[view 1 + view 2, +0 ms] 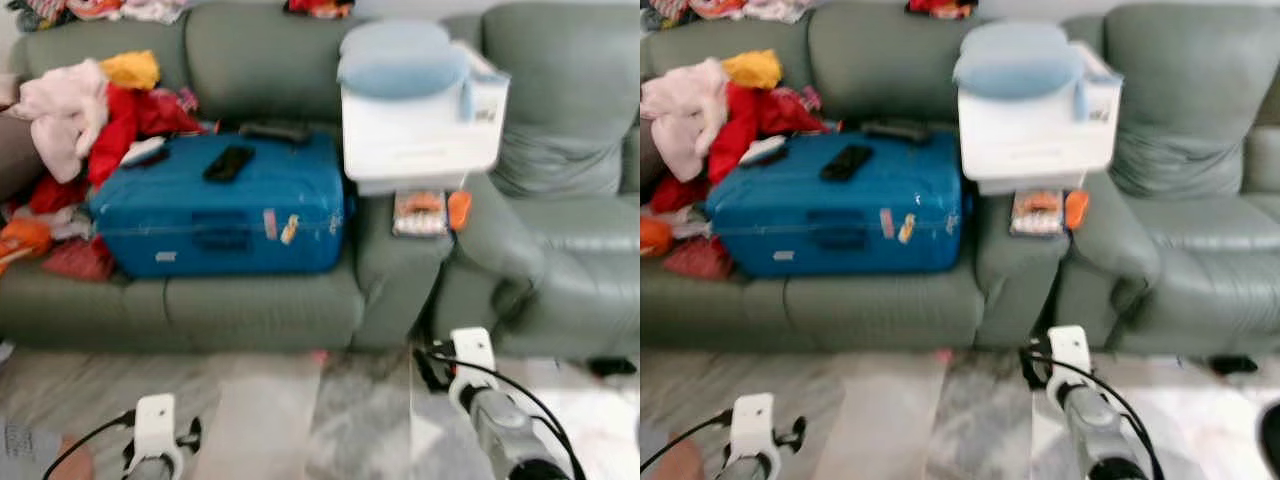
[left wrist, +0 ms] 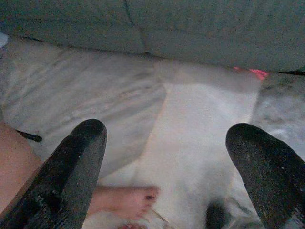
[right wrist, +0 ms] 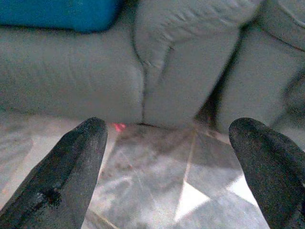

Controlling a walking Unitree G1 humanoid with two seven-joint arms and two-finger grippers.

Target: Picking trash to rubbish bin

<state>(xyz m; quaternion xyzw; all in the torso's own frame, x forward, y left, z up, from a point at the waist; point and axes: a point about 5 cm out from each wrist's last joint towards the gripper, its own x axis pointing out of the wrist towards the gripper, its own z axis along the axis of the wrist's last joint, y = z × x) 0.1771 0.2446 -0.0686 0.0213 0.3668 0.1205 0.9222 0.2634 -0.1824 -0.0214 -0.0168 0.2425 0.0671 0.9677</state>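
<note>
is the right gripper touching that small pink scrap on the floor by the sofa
Apart. In the right wrist view the small pink scrap lies at the grey sofa's base, bare floor separating it from the open right gripper.

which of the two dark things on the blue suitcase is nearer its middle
The black remote-like slab lies nearer the middle of the suitcase lid; the other dark item sits at the lid's left edge beside the clothes.

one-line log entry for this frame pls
phase: approach | target: small pink scrap on floor at sofa base | left gripper: open, well above floor | right gripper: open, facing sofa | held: nothing
</note>
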